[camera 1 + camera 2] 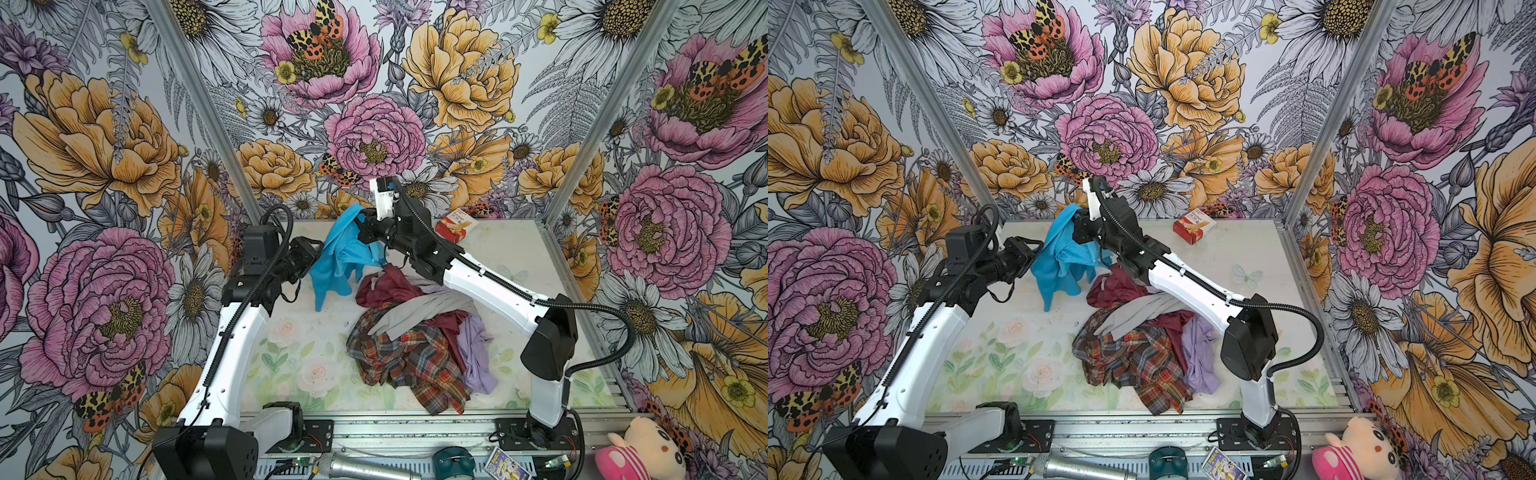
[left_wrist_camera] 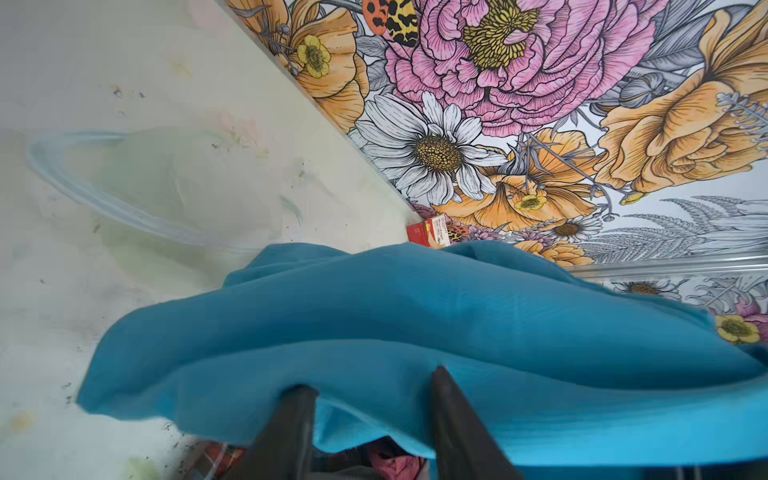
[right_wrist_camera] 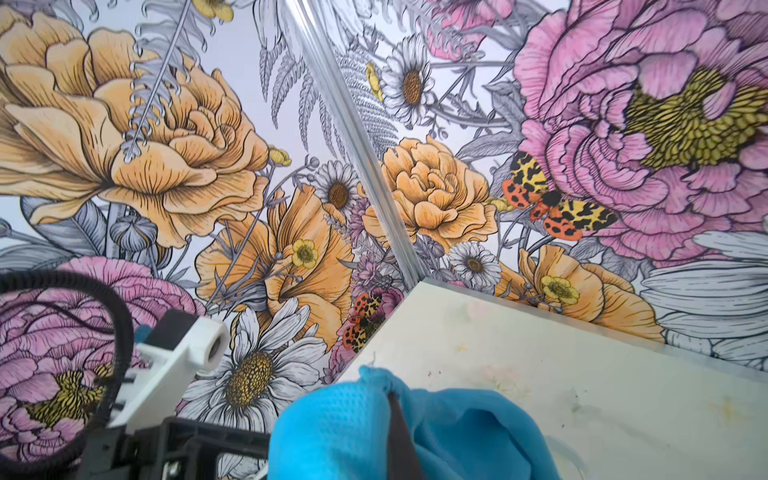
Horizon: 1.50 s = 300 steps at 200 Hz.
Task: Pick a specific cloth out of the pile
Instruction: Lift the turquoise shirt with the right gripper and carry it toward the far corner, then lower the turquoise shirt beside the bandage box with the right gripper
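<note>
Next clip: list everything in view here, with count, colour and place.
table: one, pale floral top
pile: one heap, maroon, grey, lavender and plaid cloths, table middle
cloth: one, turquoise, held up beyond the pile's left
box: one, red, far table edge
plush toy: one, pink and cream, near right corner
microphone: one, silver, near rail
left end effector: one, black, open at the cloth
right end effector: one, black, shut on the cloth

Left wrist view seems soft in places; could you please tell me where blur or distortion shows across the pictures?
Left wrist view: the table is smeared, with a pale ghost arc, and the cloth has a blurred edge; the wall is sharp. Right wrist view: the cloth's weave is crisp. Both top views: even light, no glare, posts splayed by the wide lens.
</note>
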{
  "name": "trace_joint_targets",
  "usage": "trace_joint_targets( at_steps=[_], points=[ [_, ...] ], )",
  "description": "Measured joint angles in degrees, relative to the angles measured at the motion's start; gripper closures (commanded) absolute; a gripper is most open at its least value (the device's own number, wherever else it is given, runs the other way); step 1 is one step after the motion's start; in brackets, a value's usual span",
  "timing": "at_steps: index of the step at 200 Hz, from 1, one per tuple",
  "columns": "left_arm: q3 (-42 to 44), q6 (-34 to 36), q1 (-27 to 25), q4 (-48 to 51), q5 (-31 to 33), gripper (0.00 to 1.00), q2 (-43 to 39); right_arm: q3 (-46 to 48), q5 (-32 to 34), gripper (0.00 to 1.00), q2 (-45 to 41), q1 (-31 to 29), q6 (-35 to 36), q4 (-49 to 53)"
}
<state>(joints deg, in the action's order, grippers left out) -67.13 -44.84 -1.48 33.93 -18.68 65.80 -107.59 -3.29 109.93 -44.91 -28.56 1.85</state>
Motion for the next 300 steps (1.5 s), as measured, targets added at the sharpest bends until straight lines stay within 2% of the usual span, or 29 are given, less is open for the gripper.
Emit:
trace_joint_targets(
  at_steps=[11,19,50,106,158,194,246,300],
  points=[
    [0.35,1.64,-1.07,-0.35,-0.02,0.26,0.00,-0.57,0.00,1.00,-0.24,1.84,-0.68,-0.11],
    [0.63,2.97,-1.88,-0.66,0.00,0.21,0.04,-0.90,0.00,1.00,-0.39,3.15,-1.18,-0.26],
    [1.09,6.58,-4.44,-1.20,0.31,0.12,0.11,-2.75,0.33,1.00,-0.55,7.30,-2.86,-0.87],
    [-0.15,13.60,-7.02,-2.40,2.05,0.07,2.03,-11.54,1.09,1.00,-1.73,11.89,-2.95,1.36],
    [-7.04,19.63,-11.28,-1.99,4.74,0.01,8.15,-12.20,1.57,1.00,-8.00,20.41,-1.86,5.62],
    [-10.56,24.65,-15.52,-1.18,6.29,0.01,11.65,-8.55,2.14,1.00,-13.11,26.95,-1.81,7.61],
    [-10.99,33.09,-21.29,0.02,7.08,0.01,14.34,-3.45,2.64,1.00,-16.98,32.15,-0.31,10.95],
    [-9.88,37.03,-23.06,1.22,6.16,0.01,14.78,2.62,3.76,1.00,-17.44,41.35,-0.09,13.44]
  ],
)
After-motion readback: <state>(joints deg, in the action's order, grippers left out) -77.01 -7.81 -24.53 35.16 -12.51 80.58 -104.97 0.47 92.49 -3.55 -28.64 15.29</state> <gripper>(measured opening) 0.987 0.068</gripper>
